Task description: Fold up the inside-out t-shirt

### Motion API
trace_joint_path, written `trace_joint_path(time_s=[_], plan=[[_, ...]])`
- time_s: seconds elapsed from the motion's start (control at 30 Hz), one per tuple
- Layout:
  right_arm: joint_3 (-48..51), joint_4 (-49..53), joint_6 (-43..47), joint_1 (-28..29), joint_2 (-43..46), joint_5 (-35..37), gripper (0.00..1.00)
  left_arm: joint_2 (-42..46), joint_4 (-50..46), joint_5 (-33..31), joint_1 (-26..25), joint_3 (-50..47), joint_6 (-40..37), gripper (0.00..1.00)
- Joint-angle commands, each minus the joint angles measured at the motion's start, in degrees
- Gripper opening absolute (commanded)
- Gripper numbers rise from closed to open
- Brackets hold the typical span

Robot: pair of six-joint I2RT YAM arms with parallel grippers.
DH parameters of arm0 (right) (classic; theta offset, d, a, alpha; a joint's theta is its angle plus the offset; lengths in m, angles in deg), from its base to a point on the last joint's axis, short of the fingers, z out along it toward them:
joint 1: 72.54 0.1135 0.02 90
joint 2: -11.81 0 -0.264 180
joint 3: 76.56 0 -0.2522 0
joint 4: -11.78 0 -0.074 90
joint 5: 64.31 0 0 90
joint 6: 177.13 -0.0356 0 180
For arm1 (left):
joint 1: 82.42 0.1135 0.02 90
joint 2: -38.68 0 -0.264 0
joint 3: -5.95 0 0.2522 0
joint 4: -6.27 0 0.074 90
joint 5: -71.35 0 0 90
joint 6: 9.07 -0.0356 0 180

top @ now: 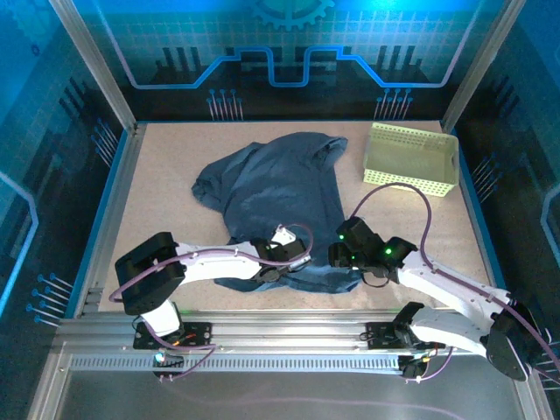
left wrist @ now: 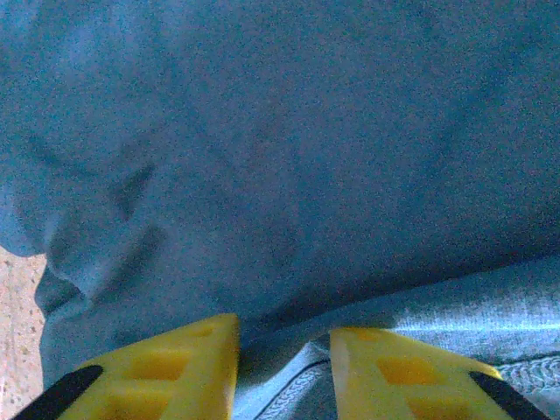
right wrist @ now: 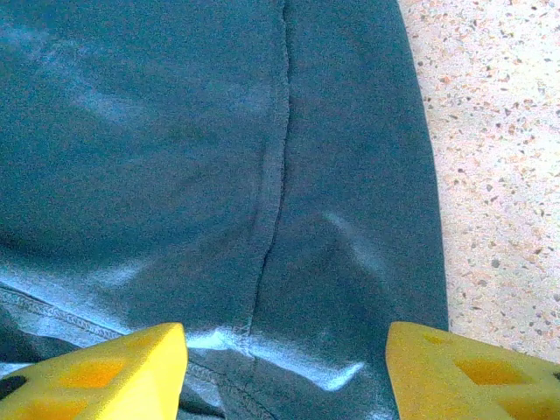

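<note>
T-shirt point(top: 280, 197) hem lies near the table point(top: 157, 201) front edge.

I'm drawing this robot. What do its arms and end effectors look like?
The left arm and right arm are white with black joints; purple cables loop along them. Green lights glow on the right one. The end effector fingers are yellow with black patches.

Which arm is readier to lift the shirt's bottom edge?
Probably left: the left gripper has its jaws close together, with the t-shirt hem bunched between them. The right gripper gapes wide over flat cloth.
</note>
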Motion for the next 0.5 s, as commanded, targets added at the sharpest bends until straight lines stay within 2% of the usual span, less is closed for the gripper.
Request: trace_joint_path(time_s=[0.0, 0.07, 0.2, 0.37, 0.47], plan=[[0.9, 0.2, -1.5, 1.1, 0.3, 0.9, 0.64, 2.2, 1.5, 0.5, 0.8, -0.6, -0.7, 0.17], [1.4, -0.6, -1.7, 1.4, 0.4, 0.6, 0.64, 3.0, 2.7, 1.5, 0.9, -1.2, -0.8, 0.10], [1.8, -1.3, -2.0, 2.0, 0.9, 0.7, 0.64, 4.5, 4.6, 3.6, 2.0, -2.5, -0.3, 0.01], [2.2, -2.2, -1.9, 2.8, 0.9, 0.3, 0.64, 6.8, 5.6, 5.4, 2.9, -3.5, 0.6, 0.00], [3.0, -5.6, -0.6, 5.9, 2.0, -1.1, 0.63, 9.7, 5.7, 7.5, 3.2, -2.6, 1.0, 0.00]])
